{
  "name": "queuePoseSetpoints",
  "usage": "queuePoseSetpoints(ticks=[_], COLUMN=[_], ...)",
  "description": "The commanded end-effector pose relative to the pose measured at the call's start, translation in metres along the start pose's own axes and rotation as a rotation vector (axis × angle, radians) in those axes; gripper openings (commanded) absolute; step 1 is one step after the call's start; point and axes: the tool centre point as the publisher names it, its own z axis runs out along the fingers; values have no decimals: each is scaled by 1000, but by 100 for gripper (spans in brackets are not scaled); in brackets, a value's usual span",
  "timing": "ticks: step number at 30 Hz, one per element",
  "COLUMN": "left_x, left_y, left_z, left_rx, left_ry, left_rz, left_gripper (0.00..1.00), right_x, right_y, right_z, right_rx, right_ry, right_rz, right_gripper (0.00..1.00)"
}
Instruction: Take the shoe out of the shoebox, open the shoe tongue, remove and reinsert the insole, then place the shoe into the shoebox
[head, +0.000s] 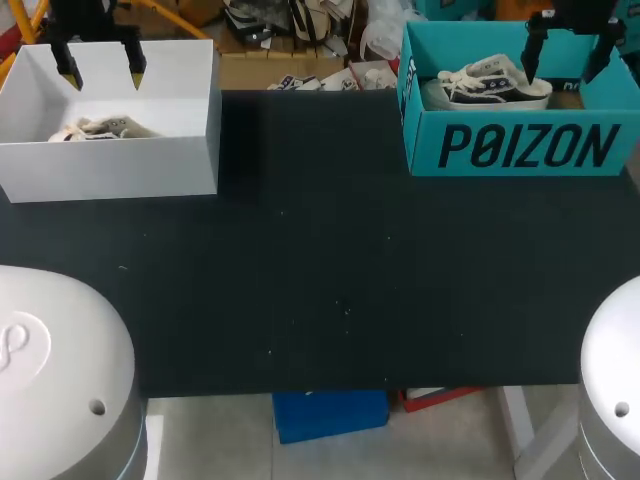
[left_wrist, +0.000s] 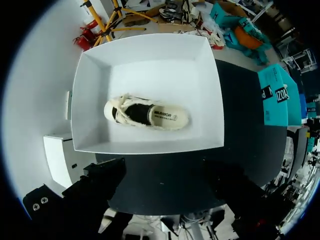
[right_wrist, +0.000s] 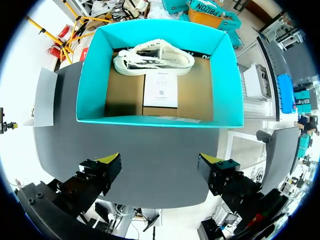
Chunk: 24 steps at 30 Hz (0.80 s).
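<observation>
Two shoeboxes stood well apart on the dark tabletop: one white shoebox at the left and one teal shoebox at the right. Each held a single shoe. The cream shoe lay on the white box's floor. The dark-and-white shoe lay along the teal box's wall, beside one paper card. Of two tools, the left tool hung above the white box and the right tool above the teal one, both spread and gripping nothing.
</observation>
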Motion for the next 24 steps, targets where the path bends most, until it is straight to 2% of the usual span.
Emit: queuePoseSetpoints(ticks=[1, 5, 14, 15, 16, 24], left_x=[0, 0, 0, 0, 0, 0], left_y=[0, 0, 0, 0, 0, 0], left_z=[0, 0, 0, 0, 0, 0], left_rx=[0, 0, 0, 0, 0, 0], left_ry=[0, 0, 0, 0, 0, 0], left_rz=[0, 0, 0, 0, 0, 0], left_gripper=[100, 100, 100, 100, 100, 100], right_x=[0, 0, -9, -9, -9, -9], right_y=[0, 0, -4, -8, -12, -12], right_z=[0, 0, -2, -4, -5, -5], right_rx=[0, 0, -99, -105, -93, -93], right_ry=[0, 0, -1, 28, 26, 26], right_rz=[0, 0, -470, -605, -673, -673], right_gripper=[100, 100, 100, 100, 100, 100])
